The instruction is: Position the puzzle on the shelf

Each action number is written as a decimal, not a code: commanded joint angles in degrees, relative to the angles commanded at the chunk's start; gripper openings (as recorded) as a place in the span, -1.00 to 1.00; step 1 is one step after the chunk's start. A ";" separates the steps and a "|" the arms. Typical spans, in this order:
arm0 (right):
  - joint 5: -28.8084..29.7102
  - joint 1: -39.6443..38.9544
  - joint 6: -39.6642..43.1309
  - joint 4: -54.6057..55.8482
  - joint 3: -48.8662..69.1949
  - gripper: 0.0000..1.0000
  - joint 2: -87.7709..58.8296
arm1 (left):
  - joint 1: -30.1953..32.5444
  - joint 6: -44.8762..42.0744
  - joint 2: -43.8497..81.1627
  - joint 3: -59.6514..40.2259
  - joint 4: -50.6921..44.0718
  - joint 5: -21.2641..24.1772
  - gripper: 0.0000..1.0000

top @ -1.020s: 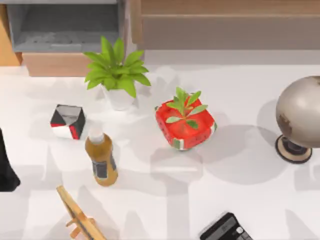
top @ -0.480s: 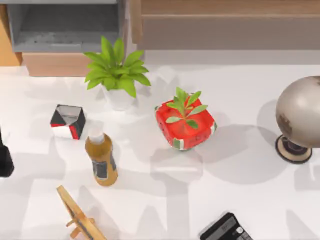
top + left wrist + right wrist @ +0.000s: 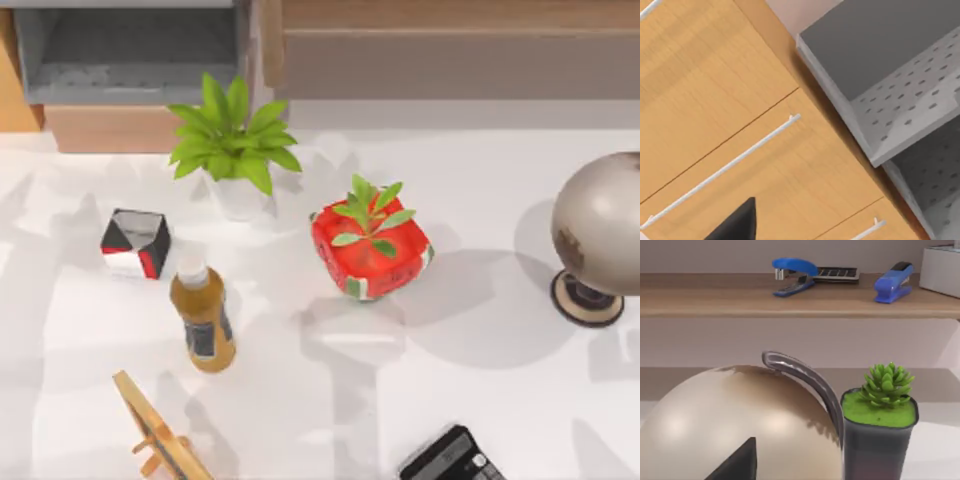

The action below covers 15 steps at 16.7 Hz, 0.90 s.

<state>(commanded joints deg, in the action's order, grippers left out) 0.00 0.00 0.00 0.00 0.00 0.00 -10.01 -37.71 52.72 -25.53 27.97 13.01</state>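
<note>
The shelf [image 3: 450, 15] runs along the back of the surface [image 3: 480, 390], right of the grey compartment [image 3: 130, 50]. The right claw [image 3: 735, 462] faces the shelf from behind the globe [image 3: 600, 225]; the left claw [image 3: 735, 225] faces wooden drawer fronts [image 3: 715, 75] beside that compartment. How far either claw is open I cannot tell, nor where the puzzle lies.

Left gripper [image 3: 735, 222]: 1 dark fingertip at left wrist view's edge. Right gripper [image 3: 735, 462]: likewise, right wrist view.
</note>
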 joint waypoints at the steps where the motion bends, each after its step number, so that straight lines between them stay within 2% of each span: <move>1: 0.00 0.00 0.00 0.00 0.00 1.00 0.00 | -1.13 -4.04 5.86 -2.78 2.98 1.16 1.00; 9: 0.00 0.00 0.00 0.00 0.00 1.00 0.00 | -9.39 -34.76 51.19 -24.32 25.73 9.28 1.00; 15: 0.00 0.00 0.00 0.00 0.00 1.00 0.00 | -13.24 -50.02 73.52 -35.28 37.08 12.94 1.00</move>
<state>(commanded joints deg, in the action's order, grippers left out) 0.00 0.00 0.00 0.00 0.00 0.00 -23.25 -87.73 126.24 -60.81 65.05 25.95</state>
